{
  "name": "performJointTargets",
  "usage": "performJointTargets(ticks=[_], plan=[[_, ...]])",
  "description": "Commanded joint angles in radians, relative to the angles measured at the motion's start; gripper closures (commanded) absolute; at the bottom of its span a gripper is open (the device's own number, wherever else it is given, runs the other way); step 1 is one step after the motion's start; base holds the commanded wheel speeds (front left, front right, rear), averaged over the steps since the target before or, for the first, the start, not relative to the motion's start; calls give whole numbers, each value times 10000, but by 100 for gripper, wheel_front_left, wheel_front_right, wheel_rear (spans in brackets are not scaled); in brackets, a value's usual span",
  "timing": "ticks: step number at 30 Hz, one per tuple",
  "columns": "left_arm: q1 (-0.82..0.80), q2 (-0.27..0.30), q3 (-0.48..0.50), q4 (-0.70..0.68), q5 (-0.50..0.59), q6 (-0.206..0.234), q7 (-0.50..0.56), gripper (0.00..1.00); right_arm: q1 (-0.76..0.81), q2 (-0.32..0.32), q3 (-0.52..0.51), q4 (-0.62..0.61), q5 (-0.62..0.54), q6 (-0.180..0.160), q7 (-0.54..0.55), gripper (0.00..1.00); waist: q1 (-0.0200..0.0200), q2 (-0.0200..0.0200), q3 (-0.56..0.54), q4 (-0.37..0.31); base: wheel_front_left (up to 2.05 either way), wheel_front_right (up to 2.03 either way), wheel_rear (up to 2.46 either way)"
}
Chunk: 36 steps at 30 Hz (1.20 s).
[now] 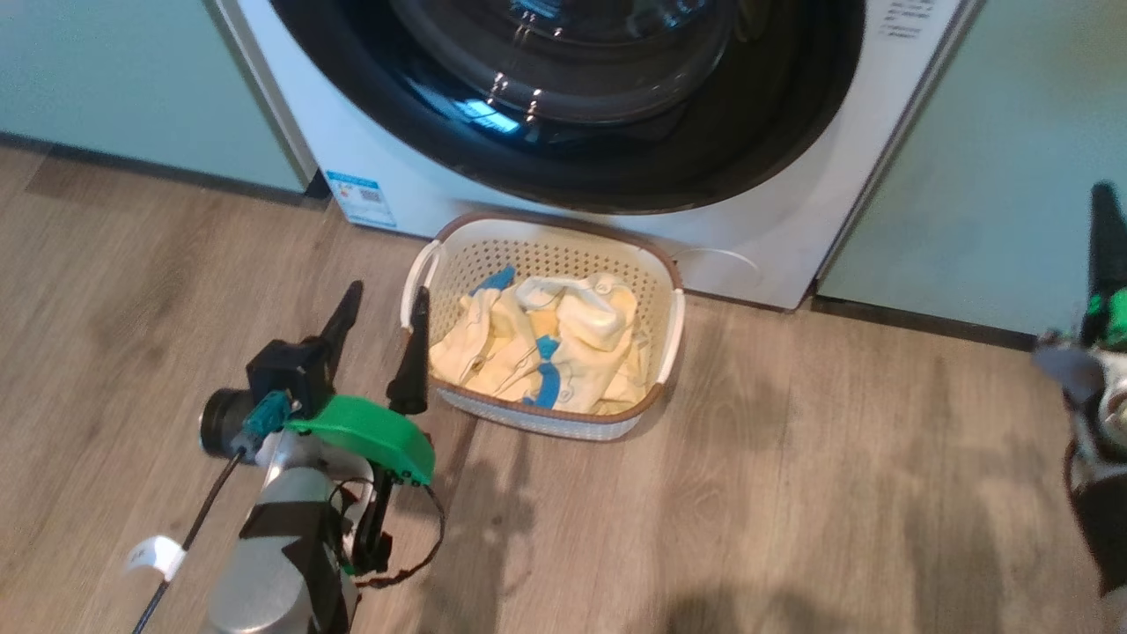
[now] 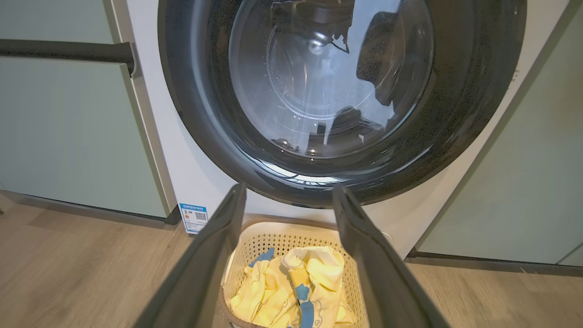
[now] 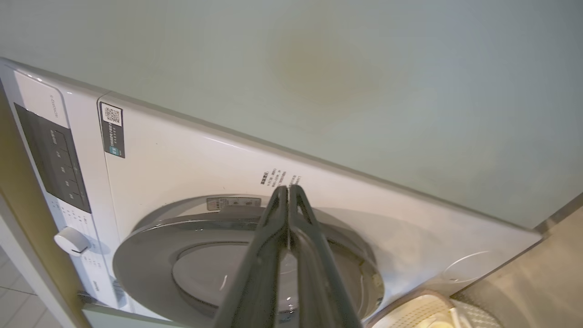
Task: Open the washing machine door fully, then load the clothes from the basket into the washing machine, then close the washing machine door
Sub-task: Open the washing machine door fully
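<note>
Washing machine door (image 1: 563,88) shut at far centre, basket (image 1: 563,255) of clothes (image 1: 546,343) near it; left gripper (image 1: 387,291) spread wide, empty, by the basket's left rim (right gripper (image 3: 288,190) pinched closed on nothing).

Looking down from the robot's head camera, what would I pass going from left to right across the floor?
The left gripper, open → basket holding the clothes → right gripper, shut, at the picture's edge.
</note>
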Motion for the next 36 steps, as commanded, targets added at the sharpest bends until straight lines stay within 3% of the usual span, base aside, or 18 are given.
performJointTargets(ticks=[1, 9, 15, 24, 36], plan=[[-407, 206, 287, -329, -63, 49, -61, 0, -415, -77, 180, -279, 134, -9, 97, 100, -1, 0, 125, 135, 0, 0, 0], [-665, 206, -73, -377, -287, 203, -61, 0, -1665, -546, -322, 679, 1990, -9, 1872, 100, -1, 0, 615, 671, 0, 0, 0], [-899, 206, -305, -433, -440, 277, -61, 0, -2678, -729, -665, 1917, 2608, -9, 3090, 100, -1, 0, 1128, 1031, 0, 0, 0], [-1340, 206, -851, -547, -738, 462, -61, 0, -4091, -1041, -534, 2955, 2519, -9, 4777, 100, -1, 0, 1902, 1554, 0, 0, 0], [-1682, 206, -1370, -777, -1191, 801, -61, 0, -5786, -1324, -446, 4454, 2297, -9, 5885, 100, -1, 0, 2788, 1982, 0, 0, 0]])
